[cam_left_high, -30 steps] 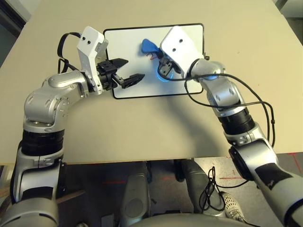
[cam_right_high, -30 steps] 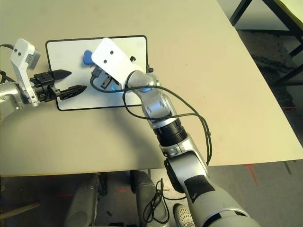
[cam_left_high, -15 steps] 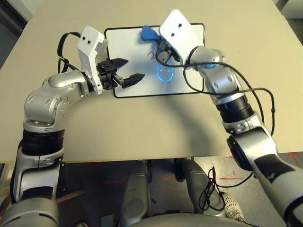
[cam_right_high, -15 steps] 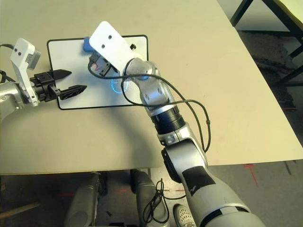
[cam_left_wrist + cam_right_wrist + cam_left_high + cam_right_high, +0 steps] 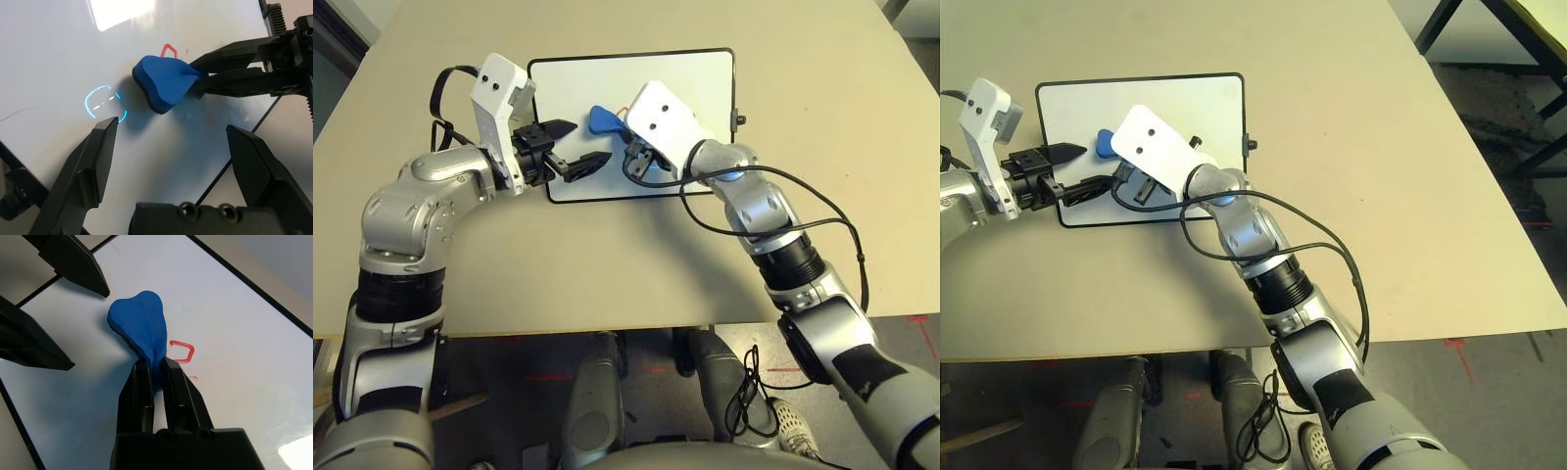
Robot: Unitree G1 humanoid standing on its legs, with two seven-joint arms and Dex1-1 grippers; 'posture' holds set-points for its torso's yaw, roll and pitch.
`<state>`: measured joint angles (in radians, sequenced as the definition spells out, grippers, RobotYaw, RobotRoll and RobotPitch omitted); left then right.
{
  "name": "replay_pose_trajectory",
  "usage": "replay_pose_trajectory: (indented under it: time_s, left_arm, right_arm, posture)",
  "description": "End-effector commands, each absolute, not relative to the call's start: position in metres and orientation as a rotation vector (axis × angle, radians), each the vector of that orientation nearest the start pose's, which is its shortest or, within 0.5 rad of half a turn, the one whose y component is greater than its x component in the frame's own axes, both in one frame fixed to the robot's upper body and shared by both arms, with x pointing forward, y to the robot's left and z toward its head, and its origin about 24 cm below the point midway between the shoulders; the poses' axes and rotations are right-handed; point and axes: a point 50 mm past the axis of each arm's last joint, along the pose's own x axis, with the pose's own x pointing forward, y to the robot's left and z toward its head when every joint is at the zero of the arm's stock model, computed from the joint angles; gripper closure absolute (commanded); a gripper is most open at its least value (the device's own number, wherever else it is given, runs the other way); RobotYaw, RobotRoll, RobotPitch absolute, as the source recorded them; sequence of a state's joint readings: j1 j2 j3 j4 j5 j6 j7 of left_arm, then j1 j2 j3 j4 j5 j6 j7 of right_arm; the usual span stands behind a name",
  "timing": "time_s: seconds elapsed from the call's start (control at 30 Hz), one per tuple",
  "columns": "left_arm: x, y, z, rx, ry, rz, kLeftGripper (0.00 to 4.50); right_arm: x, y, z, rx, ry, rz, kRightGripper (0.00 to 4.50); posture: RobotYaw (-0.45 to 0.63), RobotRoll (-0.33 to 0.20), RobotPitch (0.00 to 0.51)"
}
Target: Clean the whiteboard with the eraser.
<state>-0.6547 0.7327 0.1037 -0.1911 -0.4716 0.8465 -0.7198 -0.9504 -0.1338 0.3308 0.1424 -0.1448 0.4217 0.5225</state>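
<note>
The whiteboard [image 5: 685, 78] lies flat on the table, white with a thin black frame. My right gripper [image 5: 154, 364] is shut on the narrow end of the blue eraser [image 5: 139, 323], which rests on the board's left middle part [image 5: 602, 120]. A small red marker doodle [image 5: 182, 350] sits beside the eraser. My left gripper [image 5: 579, 145] stands open over the board's near left corner, its fingertips [image 5: 105, 132] just short of the eraser [image 5: 164, 81]. A pale blue ring of light [image 5: 105, 100] shows on the board near them.
The tan table [image 5: 626, 264] stretches around the board on all sides. A black knob [image 5: 739, 119] sticks out from the board's right edge. A black cable [image 5: 773, 176] loops off my right forearm. Floor shows past the table's right edge [image 5: 1489, 147].
My right gripper has drawn the eraser from the board's far edge to its left middle part, close to the left gripper. The left arm has stayed put.
</note>
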Motion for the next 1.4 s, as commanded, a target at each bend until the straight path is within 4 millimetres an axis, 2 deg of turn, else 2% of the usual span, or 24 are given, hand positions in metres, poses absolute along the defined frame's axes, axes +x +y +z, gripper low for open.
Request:
replay_pose_trajectory:
  time_s: [0.03, 0.13, 0.27, 0.33, 0.47, 0.63, 0.73, 0.97, 1.07, 1.17, 1.4]
  left_arm:
    - [0.3, 0.205, 0.239, 0.269, 0.082, -0.721, 0.0]
    - [0.3, 0.204, 0.239, 0.269, 0.081, -0.722, 0.0]
    - [0.3, 0.204, 0.239, 0.267, 0.08, -0.722, 0.0]
    - [0.3, 0.204, 0.239, 0.267, 0.081, -0.722, 0.0]
    - [0.3, 0.204, 0.239, 0.267, 0.08, -0.72, 0.0]
    - [0.3, 0.205, 0.239, 0.267, 0.08, -0.719, 0.0]
    - [0.301, 0.205, 0.239, 0.267, 0.079, -0.721, 0.0]
    - [0.301, 0.204, 0.239, 0.266, 0.077, -0.723, 0.0]
    - [0.3, 0.204, 0.239, 0.265, 0.077, -0.721, 0.0]
    - [0.3, 0.204, 0.239, 0.265, 0.077, -0.719, 0.0]
    - [0.301, 0.205, 0.24, 0.264, 0.075, -0.714, 0.0]
  right_arm:
    - [0.354, -0.025, 0.242, -0.605, -0.27, 0.737, 4.32]
    - [0.363, -0.028, 0.254, -0.596, -0.302, 0.697, 4.32]
    - [0.366, -0.029, 0.255, -0.597, -0.309, 0.69, 4.32]
    - [0.364, -0.028, 0.251, -0.597, -0.304, 0.702, 4.32]
    - [0.346, -0.021, 0.228, -0.604, -0.257, 0.786, 4.32]
    - [0.335, -0.018, 0.216, -0.612, -0.226, 0.83, 4.32]
    - [0.338, -0.018, 0.221, -0.61, -0.233, 0.818, 4.32]
    - [0.359, -0.019, 0.256, -0.572, -0.314, 0.722, 4.32]
    - [0.364, -0.02, 0.263, -0.561, -0.333, 0.7, 4.32]
    - [0.361, -0.02, 0.253, -0.568, -0.315, 0.722, 4.32]
    - [0.342, -0.016, 0.224, -0.585, -0.254, 0.812, 4.32]
  posture:
    - [0.09, 0.0, 0.326]
    - [0.09, 0.0, 0.323]
    - [0.09, 0.0, 0.323]
    - [0.09, 0.0, 0.323]
    - [0.09, 0.0, 0.324]
    - [0.09, 0.0, 0.324]
    - [0.09, 0.0, 0.324]
    - [0.09, 0.0, 0.323]
    - [0.09, 0.0, 0.323]
    - [0.09, 0.0, 0.323]
    - [0.09, 0.0, 0.322]
